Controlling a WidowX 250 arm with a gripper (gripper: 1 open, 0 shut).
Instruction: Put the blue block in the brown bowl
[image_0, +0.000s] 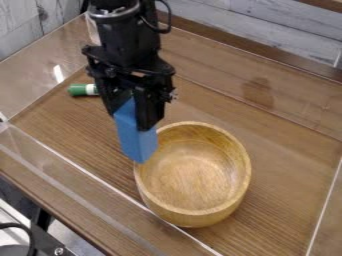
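The blue block (136, 136) hangs upright in my gripper (134, 108), jaws clamped on its upper end, its lower tip at the left rim of the brown bowl (195, 172). Lifted, I judge, but not yet over the hollow; carrying across and release remain.

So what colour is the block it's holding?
Blue: the block shows clearly in the camera view.

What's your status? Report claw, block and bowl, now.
Claw shut on blue block, block hanging upright at the near-left rim of brown bowl. Not yet inside. Bowl empty. Green-and-white marker behind the claw, out of the way.
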